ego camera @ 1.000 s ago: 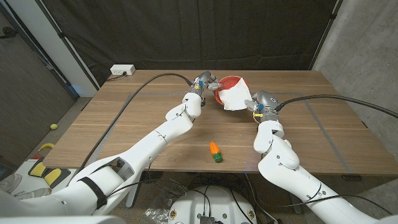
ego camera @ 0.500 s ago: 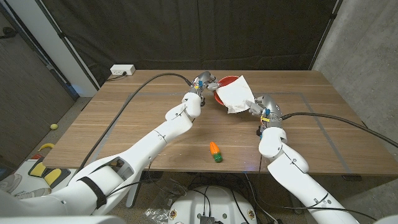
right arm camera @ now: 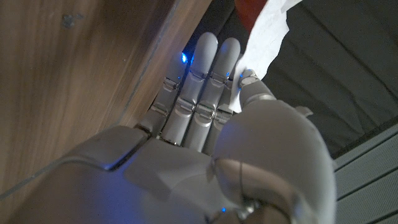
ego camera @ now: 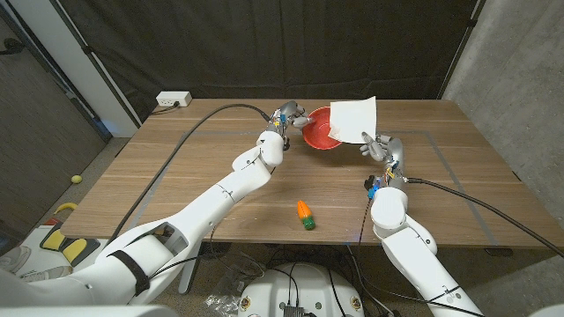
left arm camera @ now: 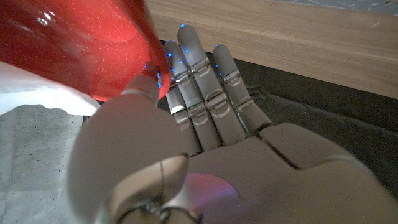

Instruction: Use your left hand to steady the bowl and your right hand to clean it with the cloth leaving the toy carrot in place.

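Steadying the red bowl [ego camera: 322, 130] at its rim, left hand [ego camera: 289, 118] pinched that rim between thumb and fingers, far side of the table [ego camera: 176, 176]. Held the white cloth [ego camera: 355, 120] up, pinched in the right hand [ego camera: 381, 148], above the bowl's right edge. Judged as mid-wipe, cloth lifted off. Called next for moving the cloth away to the right of the bowl. Lay well apart, nearer the robot: toy carrot [ego camera: 304, 214], untouched.

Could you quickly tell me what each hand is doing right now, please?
Left hand: grips the red bowl at its rim.
Right hand: pinches the white cloth.
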You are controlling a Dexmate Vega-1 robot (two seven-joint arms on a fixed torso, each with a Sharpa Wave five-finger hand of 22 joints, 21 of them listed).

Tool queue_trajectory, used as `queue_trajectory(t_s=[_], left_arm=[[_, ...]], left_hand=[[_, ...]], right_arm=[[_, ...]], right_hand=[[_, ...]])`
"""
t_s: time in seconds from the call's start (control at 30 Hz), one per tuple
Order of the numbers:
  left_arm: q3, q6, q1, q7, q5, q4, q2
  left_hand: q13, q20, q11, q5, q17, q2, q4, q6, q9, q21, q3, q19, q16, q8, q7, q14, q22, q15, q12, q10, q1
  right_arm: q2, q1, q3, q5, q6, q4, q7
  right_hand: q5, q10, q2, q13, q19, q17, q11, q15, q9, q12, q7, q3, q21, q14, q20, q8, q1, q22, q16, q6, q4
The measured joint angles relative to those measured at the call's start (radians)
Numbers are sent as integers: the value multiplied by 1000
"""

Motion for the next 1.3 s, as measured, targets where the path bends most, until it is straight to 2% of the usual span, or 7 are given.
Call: queue_trajectory(t_s=[0.5,0.63,0.73,0.9,1.13,1.27,1.3], left_arm=[[-28,-56,18,-1,-52,-12,13],[-32,-62,22,-1,-61,-22,17],[-34,-64,24,-2,-69,-26,19],[-35,-65,24,-23,-88,-32,20],[-35,-95,4,-85,-130,-23,29],[-35,-114,-6,-114,-150,-11,34],[-35,-122,-14,-125,-158,-2,37]], left_hand=[[5,0,0,-4,13,-4,-3,1,3,19,3,-7,-7,-2,-1,0,-5,0,-4,0,-4],[5,0,0,-4,14,-7,-3,2,3,22,3,-7,-7,-2,-2,0,-5,0,-4,0,-7],[5,0,0,-5,18,-13,10,2,5,26,35,-7,-7,-2,-2,0,-8,0,-8,0,-13],[5,0,0,-6,22,-13,8,2,8,33,39,-18,-7,-3,-2,0,-9,0,-8,0,-13],[13,2,0,-2,28,-13,10,2,9,40,40,-27,-14,-4,-2,0,-9,0,-11,0,-13],[14,0,0,-2,28,-13,10,2,10,42,40,-29,-14,-7,-2,0,-9,0,-15,0,-13],[14,0,0,-2,28,-13,10,2,11,42,40,-29,-14,-7,-2,0,-9,0,-15,0,-13]], right_arm=[[80,12,7,-138,-17,69,-268],[71,14,-2,-193,-32,84,-309],[45,14,-11,-229,-29,91,-317],[-5,11,-19,-247,21,95,-302],[-113,3,-10,-166,149,86,-189],[-174,5,-3,-77,236,88,-86],[-189,7,-1,-23,290,92,-16]], right_hand=[[5,5,-18,13,0,14,5,-4,20,8,4,18,23,2,0,9,-2,-3,-12,4,4],[5,5,-24,12,-8,22,5,-5,29,3,5,30,23,3,0,9,-8,-16,-22,6,8],[5,5,-25,6,-9,24,5,-5,32,-3,1,38,23,3,-2,9,-9,-31,-32,9,13],[5,-1,-35,5,-9,28,12,-5,39,-9,-5,49,23,3,-2,9,-19,-51,-45,10,15],[20,-27,-49,5,-9,29,31,-3,53,-24,-8,78,10,-14,-2,9,-33,-107,-82,7,20],[34,-35,-57,0,-9,29,28,-3,64,-35,-8,104,-8,-14,-2,9,-49,-155,-110,7,19],[37,-37,-56,0,-9,29,29,-3,65,-38,-8,110,-8,-14,-2,9,-50,-165,-116,7,21]])
